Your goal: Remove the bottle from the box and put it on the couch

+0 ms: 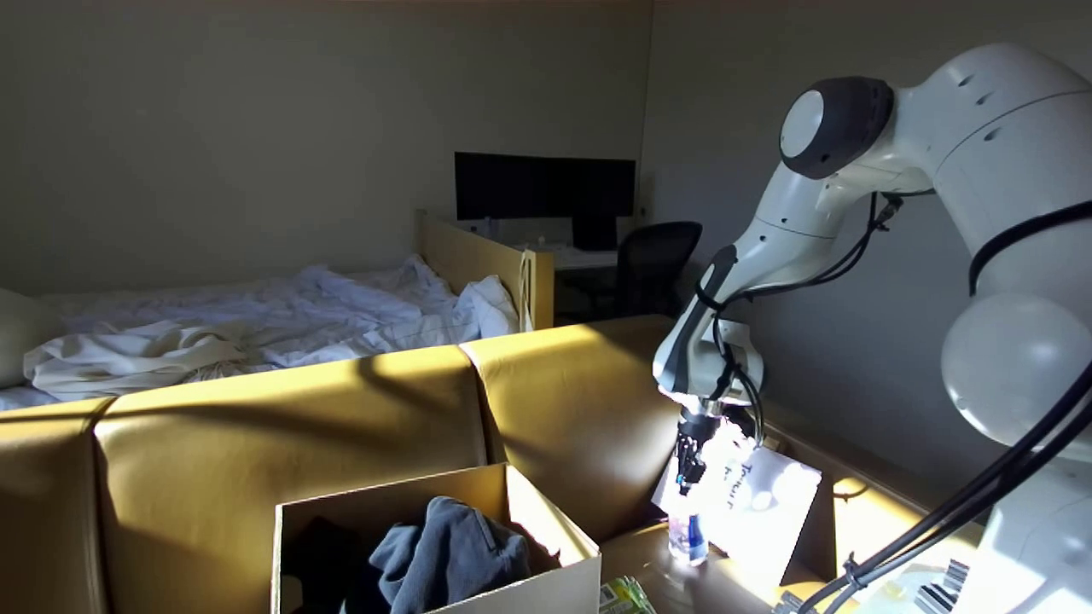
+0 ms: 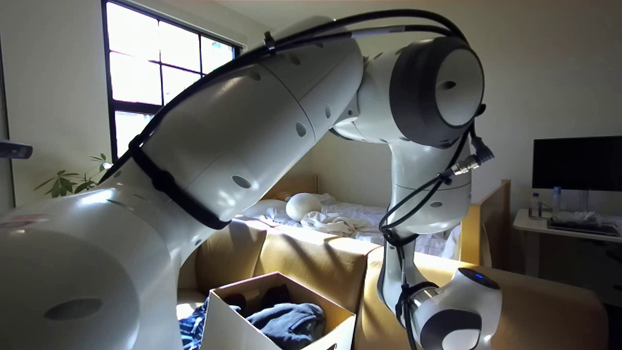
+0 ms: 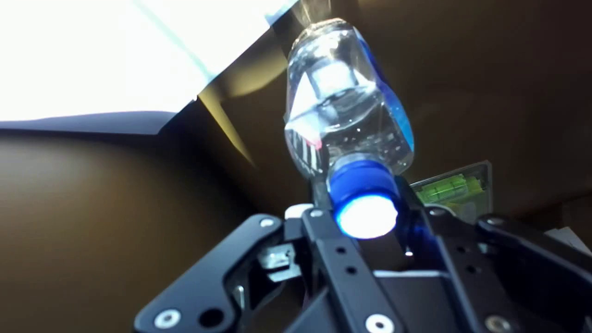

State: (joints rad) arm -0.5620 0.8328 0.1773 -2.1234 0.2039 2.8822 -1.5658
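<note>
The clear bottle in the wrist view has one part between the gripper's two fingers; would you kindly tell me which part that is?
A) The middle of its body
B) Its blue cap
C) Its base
B: in the wrist view the blue cap of the clear bottle shows between the two fingers of the gripper, with the body stretching away beyond the fingertips.

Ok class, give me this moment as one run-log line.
fingers: closed on bottle by blue cap; bottle: roughly upright, at couch, outside box of dark cloth; resting on couch: cannot tell; release: not yet
</note>
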